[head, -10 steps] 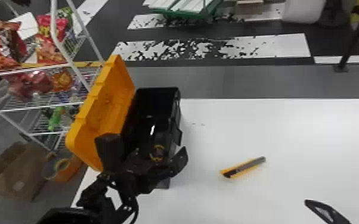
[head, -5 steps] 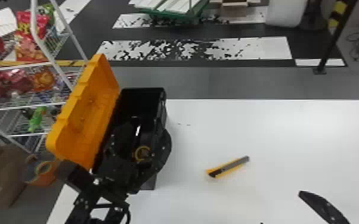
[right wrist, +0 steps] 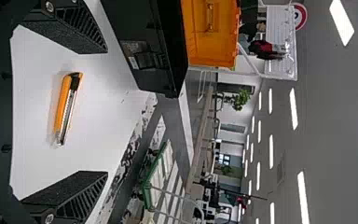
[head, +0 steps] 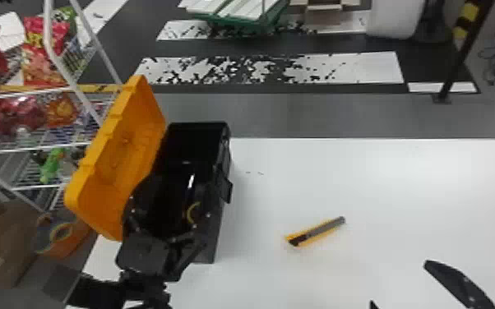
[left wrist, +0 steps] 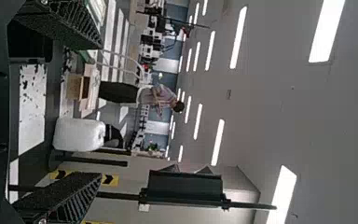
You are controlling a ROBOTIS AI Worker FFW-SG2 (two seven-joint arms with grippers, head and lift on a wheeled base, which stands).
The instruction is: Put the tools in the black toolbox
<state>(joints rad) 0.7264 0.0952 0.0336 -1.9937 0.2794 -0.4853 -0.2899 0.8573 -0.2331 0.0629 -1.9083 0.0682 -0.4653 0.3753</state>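
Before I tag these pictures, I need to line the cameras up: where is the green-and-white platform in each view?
Head view: platform far off beyond the table, left of a cardboard box.
Left wrist view: its green edge beside the cardboard box.
Right wrist view: platform on the floor, past the table.
Shared landmark: patchy white floor stripe.

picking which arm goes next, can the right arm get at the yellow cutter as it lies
Probably yes: the right hand is open near the yellow cutter, which lies on the table with nothing on top of it. The toolbox stands off to its left, seemingly out of the way.
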